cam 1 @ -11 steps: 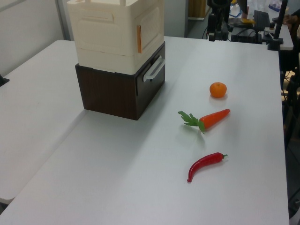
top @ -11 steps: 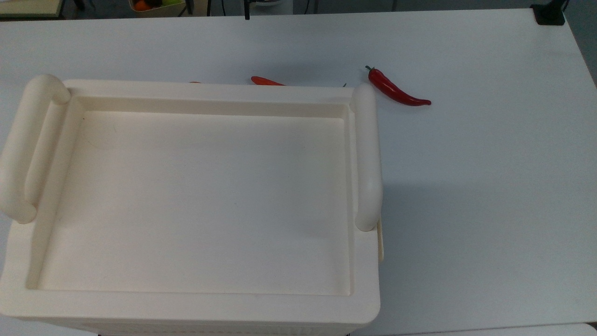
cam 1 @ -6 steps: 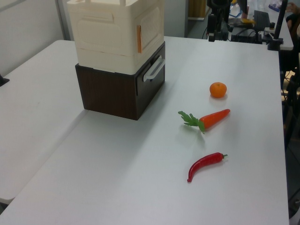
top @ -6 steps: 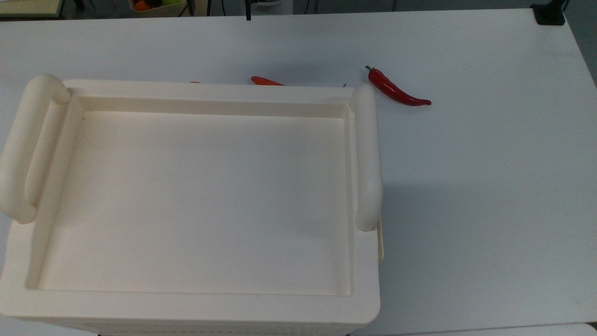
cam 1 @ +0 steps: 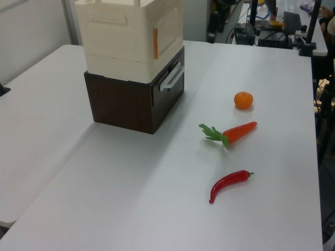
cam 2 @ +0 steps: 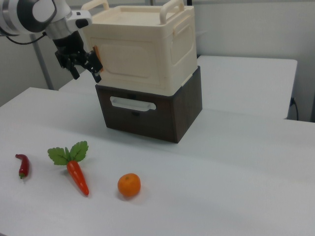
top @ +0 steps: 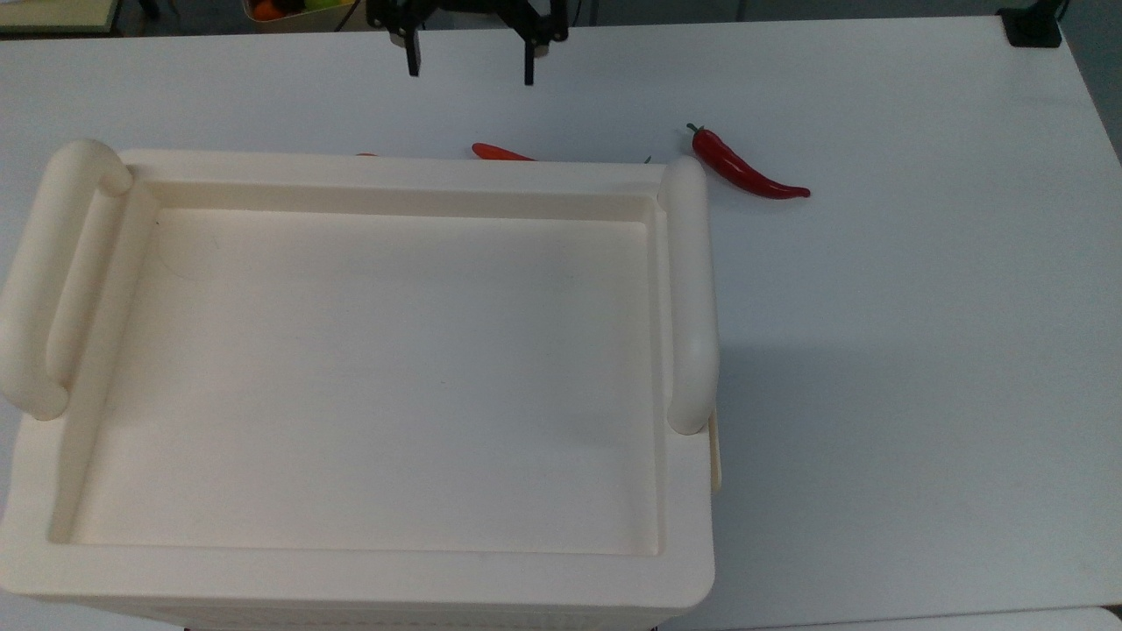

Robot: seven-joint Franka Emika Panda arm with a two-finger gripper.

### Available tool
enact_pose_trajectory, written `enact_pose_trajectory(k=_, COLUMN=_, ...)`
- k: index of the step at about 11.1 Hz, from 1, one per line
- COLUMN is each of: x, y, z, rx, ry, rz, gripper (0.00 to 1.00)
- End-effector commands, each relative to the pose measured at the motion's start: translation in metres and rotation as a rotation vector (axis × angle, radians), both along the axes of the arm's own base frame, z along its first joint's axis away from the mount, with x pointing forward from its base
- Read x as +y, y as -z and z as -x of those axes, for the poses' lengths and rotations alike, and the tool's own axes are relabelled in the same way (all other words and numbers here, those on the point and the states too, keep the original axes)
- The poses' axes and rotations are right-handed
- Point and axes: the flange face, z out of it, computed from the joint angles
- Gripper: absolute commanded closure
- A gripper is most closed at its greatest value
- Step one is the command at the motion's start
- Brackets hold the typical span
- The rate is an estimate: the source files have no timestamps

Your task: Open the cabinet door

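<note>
The cream cabinet [cam 2: 147, 39] stands on a dark brown drawer box [cam 2: 167, 115]. Its door [cam 2: 133, 61] is the front face in the right view and lies shut, flush with the body, with a tan strip [cam 2: 97, 53] along its left edge. In the left view the door [cam 1: 168, 31] faces right, and the same strip [cam 1: 155, 43] marks its edge. My gripper [cam 2: 87, 75] hangs open just left of that strip, at the height of the door's lower half. In the top view my gripper [top: 470, 68] is open beyond the cabinet's far rim [top: 394, 166].
On the white table [cam 2: 221, 187] in front of the cabinet lie a red chili [cam 2: 22, 164], a carrot [cam 2: 78, 177] and an orange [cam 2: 129, 185]. The brown box has a white drawer handle [cam 2: 132, 103]. Equipment stands past the table's far end [cam 1: 272, 31].
My gripper has come into the top view from its upper edge, moving toward the cabinet's front. The cabinet, door and vegetables have not moved.
</note>
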Motion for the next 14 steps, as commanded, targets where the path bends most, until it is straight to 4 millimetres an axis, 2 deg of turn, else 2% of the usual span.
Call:
enact_pose_trajectory(k=1, x=0.030, y=0.014, z=-0.039, rx=-0.184, ry=-0.013, rz=0.012, gripper=0.00)
enact_pose_trajectory(k=4, x=0.039, y=0.016, z=-0.062, rx=-0.326, ry=-0.029, rz=-0.018, gripper=0.00)
enact_pose_trajectory(k=7, x=0.058, y=0.010, z=-0.067, rx=-0.423, ry=-0.062, rz=-0.018, gripper=0.00)
enact_pose_trajectory(k=8, x=0.069, y=0.014, z=-0.067, rx=-0.434, ry=-0.083, rz=-0.010, gripper=0.00)
enact_pose_trajectory(k=11, x=0.084, y=0.023, z=-0.069, rx=-0.471, ry=-0.036, rz=0.054, gripper=0.11)
enact_pose_trajectory(k=12, x=0.089, y=0.031, z=-0.071, rx=-0.477, ry=-0.007, rz=0.074, gripper=0.18)
enact_pose_trajectory(k=14, x=0.090, y=0.032, z=-0.072, rx=-0.483, ry=0.016, rz=0.073, gripper=0.20)
